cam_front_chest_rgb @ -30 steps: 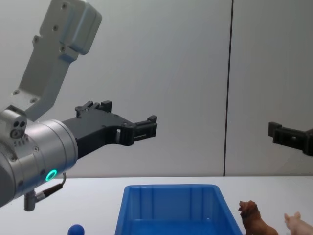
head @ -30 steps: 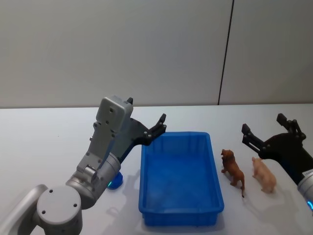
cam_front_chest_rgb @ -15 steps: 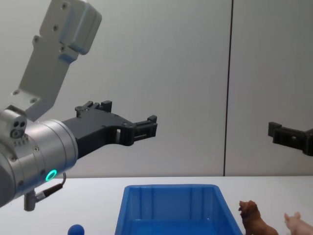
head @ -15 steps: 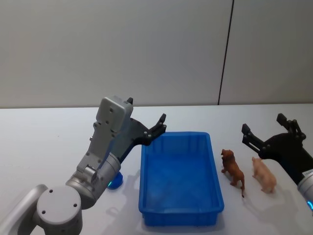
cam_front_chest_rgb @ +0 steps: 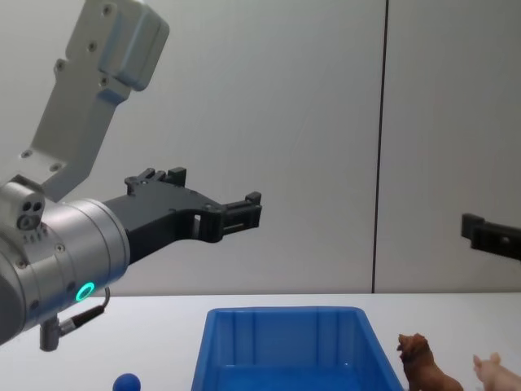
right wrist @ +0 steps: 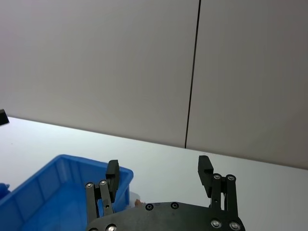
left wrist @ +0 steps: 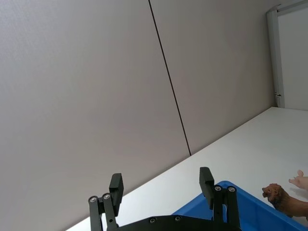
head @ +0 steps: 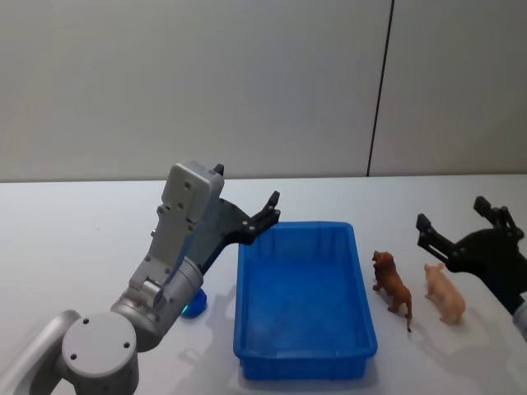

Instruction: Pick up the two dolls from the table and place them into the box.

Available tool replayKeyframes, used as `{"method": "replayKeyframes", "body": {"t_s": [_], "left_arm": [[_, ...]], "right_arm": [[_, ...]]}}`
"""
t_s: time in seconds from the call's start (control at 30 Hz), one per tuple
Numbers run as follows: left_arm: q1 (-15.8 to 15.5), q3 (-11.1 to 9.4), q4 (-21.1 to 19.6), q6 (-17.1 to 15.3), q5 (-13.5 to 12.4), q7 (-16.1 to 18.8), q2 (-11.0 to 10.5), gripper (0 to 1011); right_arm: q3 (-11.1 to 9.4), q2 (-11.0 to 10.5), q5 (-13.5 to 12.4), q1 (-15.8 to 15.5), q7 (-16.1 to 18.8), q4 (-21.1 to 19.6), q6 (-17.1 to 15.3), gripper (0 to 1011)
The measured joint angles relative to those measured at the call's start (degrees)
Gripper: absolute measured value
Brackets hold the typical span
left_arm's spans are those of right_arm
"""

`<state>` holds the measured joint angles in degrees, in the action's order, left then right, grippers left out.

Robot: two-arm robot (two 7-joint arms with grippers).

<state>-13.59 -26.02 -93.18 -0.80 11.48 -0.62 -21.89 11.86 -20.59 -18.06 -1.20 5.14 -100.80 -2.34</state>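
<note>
The brown lion doll (head: 392, 284) stands on the white table (head: 82, 239) just right of the blue box (head: 305, 225). The pink pig doll (head: 445, 293) stands right of the lion. My right gripper (head: 453, 216) hangs open in the air above and behind the pig, with nothing between its fingers. My left gripper (head: 272, 210) is open and raised over the box's far left corner. The chest view shows the lion (cam_front_chest_rgb: 423, 366), the pig (cam_front_chest_rgb: 496, 373) and the box (cam_front_chest_rgb: 281, 314) along its lower edge. The box is empty inside.
A small blue round-topped piece (head: 193, 306) sits on the table left of the box, under my left arm; it is also in the chest view (cam_front_chest_rgb: 126, 381). A grey wall with a dark vertical seam (head: 379, 90) stands behind the table.
My right gripper has shifted a little to the right, away from the box. The left arm, both dolls and the box have not moved.
</note>
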Motion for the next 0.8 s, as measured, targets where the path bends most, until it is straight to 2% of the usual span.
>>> {"method": "replayKeyframes", "body": {"t_s": [0.4,0.8], "left_arm": [[0.00,0.00,0.00,0.00,0.00,0.00,0.00,1001],[0.00,0.00,0.00,0.00,0.00,0.00,0.00,1001]], "right_arm": [[-2.39,-3.69,-2.35,-2.10,2.36,1.37,-2.38,1001],[-2.90,-5.03,-1.30,-2.71,4.10,3.95,-4.80,1001]]}}
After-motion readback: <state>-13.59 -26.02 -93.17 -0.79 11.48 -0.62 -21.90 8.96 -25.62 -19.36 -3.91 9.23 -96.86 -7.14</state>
